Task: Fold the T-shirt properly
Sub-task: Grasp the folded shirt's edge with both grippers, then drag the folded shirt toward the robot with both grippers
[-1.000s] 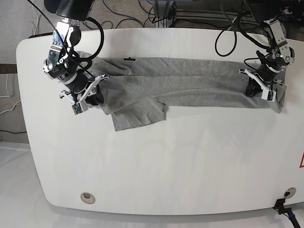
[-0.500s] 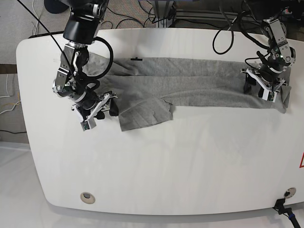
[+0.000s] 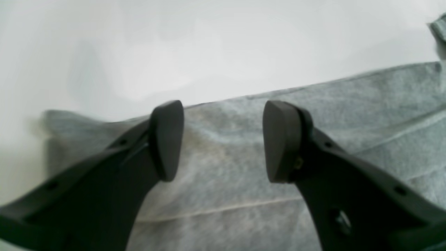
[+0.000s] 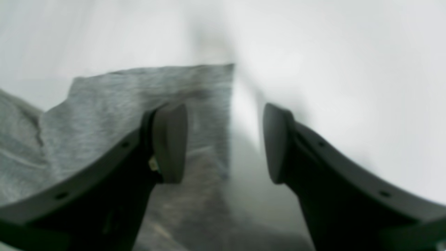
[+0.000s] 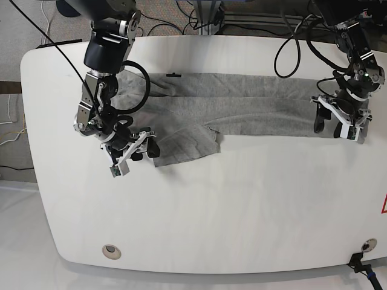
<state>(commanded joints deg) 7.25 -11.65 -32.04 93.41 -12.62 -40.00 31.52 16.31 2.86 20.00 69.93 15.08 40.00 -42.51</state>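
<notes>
Left wrist: left gripper [image 3: 223, 139] gapes empty above the T-shirt [image 3: 264, 195]; right wrist: right gripper [image 4: 224, 143] wide, empty, at a sleeve corner; base: shirt a long band, cross-folds seemingly still to do.

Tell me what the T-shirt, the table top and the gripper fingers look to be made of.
T-shirt: soft knit, probably cotton jersey; mottled heather-grey, matte, with stitched seam lines.
Table top: smooth white hard surface, likely laminate or painted board; faint sheen.
Left gripper fingers: dark matte moulded plastic or rubber, by the look.
</notes>
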